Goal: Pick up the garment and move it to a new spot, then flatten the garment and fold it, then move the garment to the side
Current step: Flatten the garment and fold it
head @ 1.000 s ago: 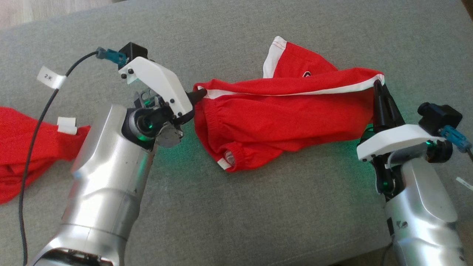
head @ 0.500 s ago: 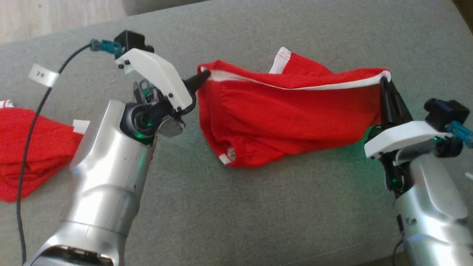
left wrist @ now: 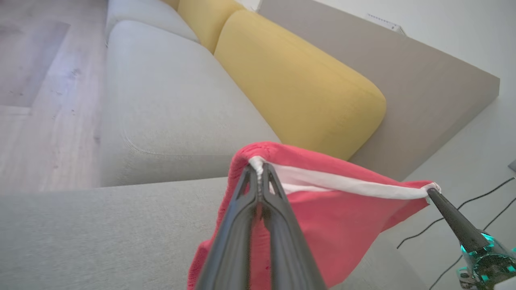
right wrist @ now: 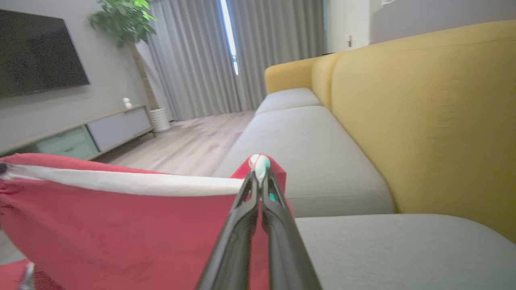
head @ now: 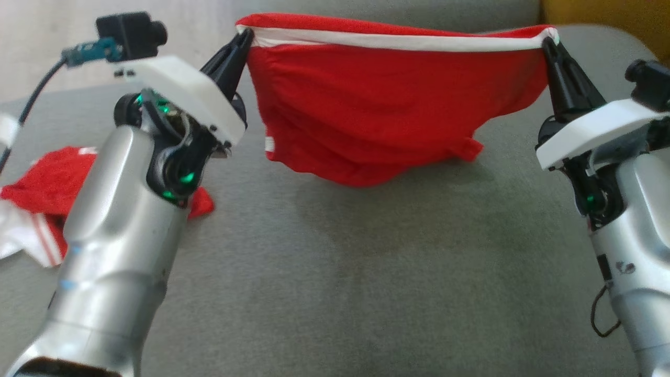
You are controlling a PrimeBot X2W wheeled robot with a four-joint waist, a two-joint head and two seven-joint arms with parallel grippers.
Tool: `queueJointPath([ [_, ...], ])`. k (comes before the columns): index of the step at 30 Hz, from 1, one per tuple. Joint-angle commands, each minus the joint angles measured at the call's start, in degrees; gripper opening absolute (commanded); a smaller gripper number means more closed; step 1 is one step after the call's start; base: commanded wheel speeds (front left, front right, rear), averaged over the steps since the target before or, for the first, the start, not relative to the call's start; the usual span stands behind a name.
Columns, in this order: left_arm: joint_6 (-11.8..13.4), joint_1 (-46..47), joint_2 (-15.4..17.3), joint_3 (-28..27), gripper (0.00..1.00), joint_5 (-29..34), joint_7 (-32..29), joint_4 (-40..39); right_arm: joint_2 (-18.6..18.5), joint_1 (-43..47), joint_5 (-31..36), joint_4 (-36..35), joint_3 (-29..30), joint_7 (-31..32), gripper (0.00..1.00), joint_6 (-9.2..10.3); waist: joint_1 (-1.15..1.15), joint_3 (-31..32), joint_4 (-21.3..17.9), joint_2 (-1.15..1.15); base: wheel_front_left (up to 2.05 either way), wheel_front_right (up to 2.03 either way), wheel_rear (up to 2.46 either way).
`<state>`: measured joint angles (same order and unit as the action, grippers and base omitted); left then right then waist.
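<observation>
L end effector [head: 246, 35] n R end effector [head: 547, 43] both clamped on garment [head: 387, 115] corners, hung over sofa [head: 366, 272]. Bottom hem touching? can't tell. Red cloth [head: 47, 180] partly behind L arm [head: 120, 225].

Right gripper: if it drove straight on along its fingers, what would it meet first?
The right gripper has its jaws shut on the garment at its white hem, so that cloth is first. Beyond it the line seems to reach the grey sofa seat, though depth is unclear.
</observation>
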<state>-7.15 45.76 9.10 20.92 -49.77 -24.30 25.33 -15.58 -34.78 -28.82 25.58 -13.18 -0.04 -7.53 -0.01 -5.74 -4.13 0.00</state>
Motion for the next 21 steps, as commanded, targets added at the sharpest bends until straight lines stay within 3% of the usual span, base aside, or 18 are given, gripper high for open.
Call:
queueJointPath([
  [1,-0.3,0.9,3.0,-1.0,0.00,1.2,3.2,-3.1,-1.4,-2.8,-3.2,-2.5,-2.0,1.2,0.00,0.04,0.01,3.1,3.1,0.00,0.00,0.00,0.00],
  [7,-0.3,-2.7,6.4,0.8,0.00,4.3,12.2,-6.0,-3.1,-4.0,-13.6,-3.5,-5.5,4.2,0.00,0.04,0.01,6.2,5.4,0.00,0.00,0.00,0.00],
  [13,-0.3,-6.1,8.9,1.3,0.00,6.8,19.0,-7.9,-2.5,-3.7,-23.0,-4.4,-4.7,5.8,0.00,0.04,0.01,7.4,5.8,0.00,0.00,0.00,0.00],
  [21,0.5,-11.6,11.0,1.0,0.00,10.1,26.2,-10.7,-3.4,-1.0,-23.5,-8.3,-6.5,5.9,0.00,0.04,0.01,9.1,4.6,0.00,0.00,0.00,0.00],
])
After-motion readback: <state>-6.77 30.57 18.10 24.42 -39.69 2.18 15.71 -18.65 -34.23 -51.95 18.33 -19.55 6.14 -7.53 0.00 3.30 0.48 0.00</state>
